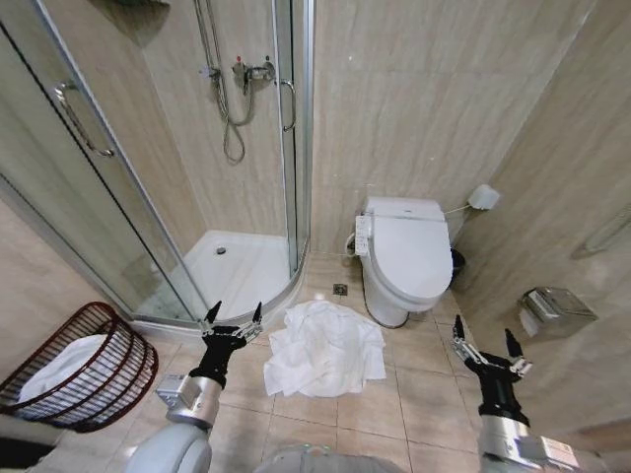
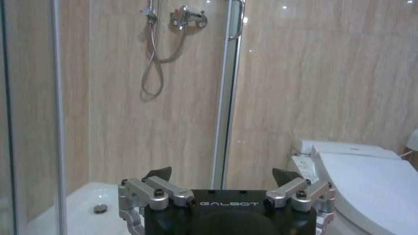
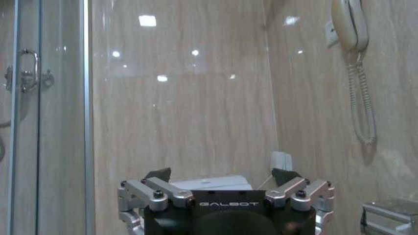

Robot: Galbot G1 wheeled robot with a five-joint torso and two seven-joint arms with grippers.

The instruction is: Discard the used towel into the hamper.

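Observation:
A crumpled white towel (image 1: 323, 350) lies on the tiled floor between the shower base and the toilet. The hamper (image 1: 79, 367), a dark reddish-brown wire basket with white cloth inside, stands at the left, tilted toward me. My left gripper (image 1: 235, 315) hangs open just left of the towel, above the floor, with nothing between its fingers; the same left gripper (image 2: 222, 174) faces the shower wall in its wrist view. My right gripper (image 1: 485, 338) is open and empty, off to the right of the towel; this right gripper (image 3: 222, 172) points at the tiled wall.
A glass shower cabin (image 1: 148, 168) with a white base fills the left back. A white toilet (image 1: 405, 254) stands behind the towel, with a small dark bin (image 1: 457, 262) beside it. A metal paper holder (image 1: 552, 309) and wall phone (image 3: 349, 24) hang on the right wall.

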